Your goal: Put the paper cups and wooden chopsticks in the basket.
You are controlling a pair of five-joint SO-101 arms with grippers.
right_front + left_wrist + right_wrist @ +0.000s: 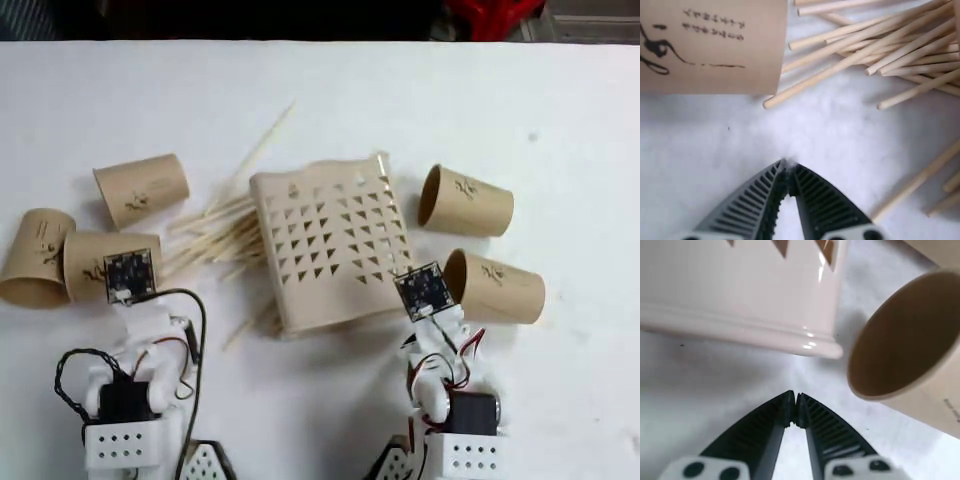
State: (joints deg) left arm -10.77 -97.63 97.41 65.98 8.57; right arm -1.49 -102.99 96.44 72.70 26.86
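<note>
The bench (320, 90) carries everything, and nothing looks to be inside the basket (335, 245) yet, so I judge this to be the very first pick. The basket lies mid-bench with its cut-out wall facing up, seemingly tipped over. Paper cups lie on their sides either side of it: the left trio of cups (90, 262) out at its 9 o'clock, the farther right cup (466, 201) at 2 o'clock and the nearer right cup (495, 287) at 4 o'clock. The wooden chopsticks (215, 240) sprawl loose against the basket's 9 o'clock side.

My right end effector (794, 407) has its fingers together and empty, low over the bench. The basket's lip is just beyond the tips at 11 o'clock, and the nearer right cup's open mouth is close at 2 o'clock. My left end effector (787, 172) is likewise closed on nothing, with a cup ahead at 11 o'clock and chopsticks at 1 o'clock.

Next, I reckon, I should spread the right fingers and take that cup by its rim
</note>
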